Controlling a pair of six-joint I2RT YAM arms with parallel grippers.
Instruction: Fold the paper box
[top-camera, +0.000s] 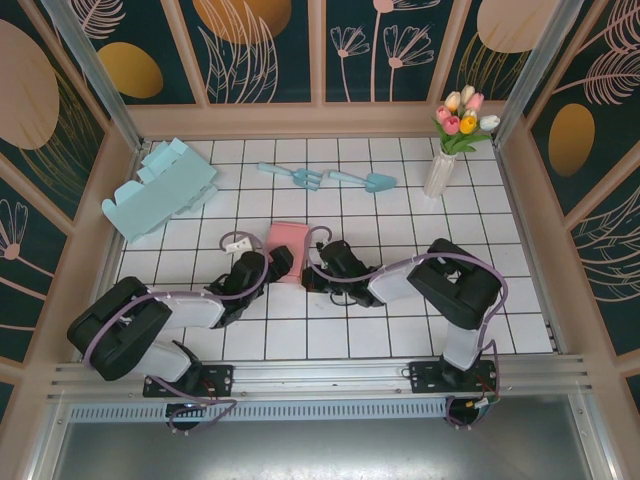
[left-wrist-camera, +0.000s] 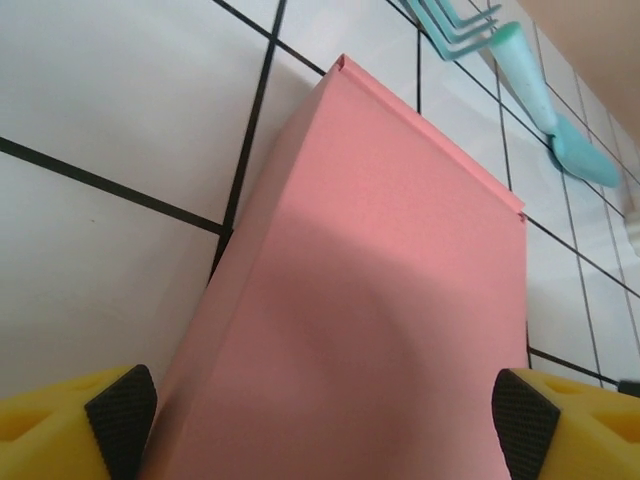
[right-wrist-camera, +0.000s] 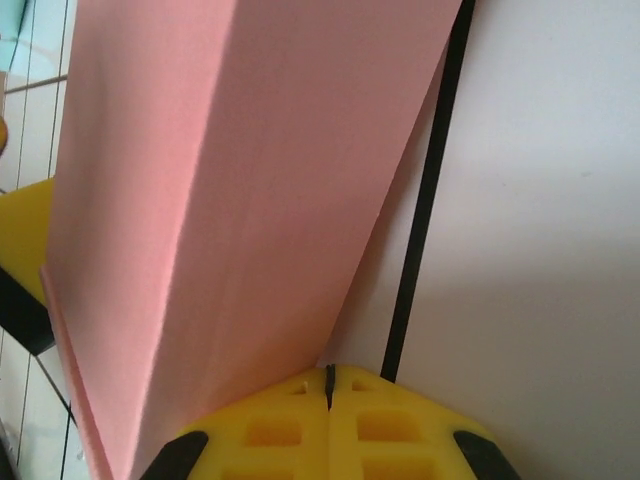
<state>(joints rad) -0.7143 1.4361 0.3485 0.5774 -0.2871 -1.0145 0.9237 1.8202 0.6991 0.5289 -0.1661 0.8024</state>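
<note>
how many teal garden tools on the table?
2: a hand fork and a trowel, side by side at the far middle of the table, left of the vase. None appear hidden.

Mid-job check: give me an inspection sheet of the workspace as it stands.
Surface: white tiled table, dark grid lines.
Job's things: pink paper box at centre, between the two grippers.
Clutter: pale blue cardboard back left; teal fork and teal trowel behind the box; vase of tulips back right.
Grippers: left gripper open, fingers either side of the box; right gripper shut, tips at the box's side.
Cables: purple cables along both arms.
Surroundings: dark floral wall panels.
</note>
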